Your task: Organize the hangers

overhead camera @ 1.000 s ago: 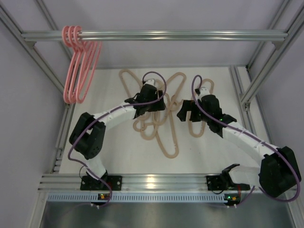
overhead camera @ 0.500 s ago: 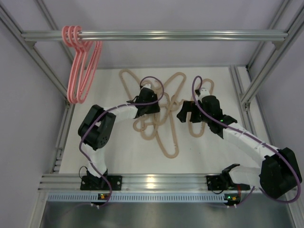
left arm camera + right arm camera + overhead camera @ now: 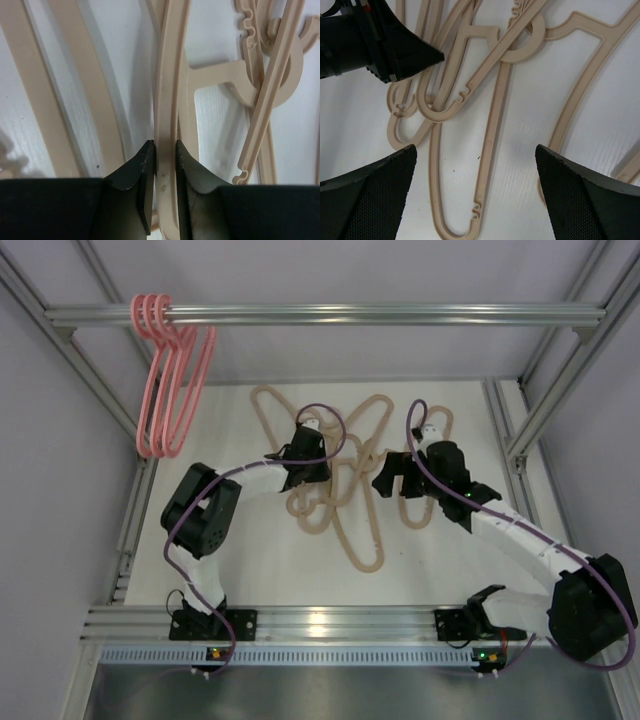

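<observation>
Three pink hangers [image 3: 172,390] hang by their hooks at the left end of the silver bar [image 3: 380,314]. Several beige hangers [image 3: 352,502] lie tangled on the white table. My left gripper [image 3: 307,466] is down in the tangle's left half. In the left wrist view it [image 3: 165,152] is shut on the straight bar of one beige hanger [image 3: 169,90], both pads pressed against it. My right gripper [image 3: 398,480] hovers over the tangle's right half. Its jaws [image 3: 475,150] stand wide open, with a beige hanger loop [image 3: 485,150] on the table beneath them, untouched.
Aluminium frame posts [image 3: 555,380] rise on both sides, and a rail [image 3: 330,622] crosses the near edge. White tabletop [image 3: 250,560] shows in front of the pile. The left gripper's black finger [image 3: 395,50] appears at the top left of the right wrist view.
My left gripper has closed onto a beige hanger bar, and its elbow has swung in. The tangle has shifted slightly right. The pink hangers sway a little. The right arm has stayed put.
</observation>
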Available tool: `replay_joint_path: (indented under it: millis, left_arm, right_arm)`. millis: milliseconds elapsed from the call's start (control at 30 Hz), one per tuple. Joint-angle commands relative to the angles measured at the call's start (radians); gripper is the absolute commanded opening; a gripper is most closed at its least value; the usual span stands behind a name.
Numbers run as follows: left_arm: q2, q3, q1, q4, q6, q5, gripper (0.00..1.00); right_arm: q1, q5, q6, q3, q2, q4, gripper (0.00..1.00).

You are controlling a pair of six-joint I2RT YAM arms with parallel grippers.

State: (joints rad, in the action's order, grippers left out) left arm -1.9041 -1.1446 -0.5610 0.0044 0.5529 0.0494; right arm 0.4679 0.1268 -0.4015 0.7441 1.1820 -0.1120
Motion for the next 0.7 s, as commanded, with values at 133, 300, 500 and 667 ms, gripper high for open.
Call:
replay_joint_path:
  millis: [133, 300, 500, 667]
  left_arm:
    - [0.226, 0.052, -0.023, -0.07, -0.12, -0.043, 0.0]
    - [0.341, 0.095, -0.071, -0.122, -0.153, -0.108, 0.0]
    - [0.436, 0.147, -0.146, -0.187, -0.238, -0.06, 0.0]
    - [0.523, 0.203, -0.189, -0.19, -0.298, 0.02, 0.0]
  right_arm:
    - [-0.009, 0.008, 0.001, -0.003, -0.053, 0.058, 0.98]
    - [-0.009, 0.01, 0.006, 0.004, -0.078, 0.055, 0.98]
    - [-0.009, 0.016, 0.084, 0.079, -0.059, 0.054, 0.98]
    - [-0.008, 0.04, 0.154, 0.196, 0.022, 0.038, 0.97]
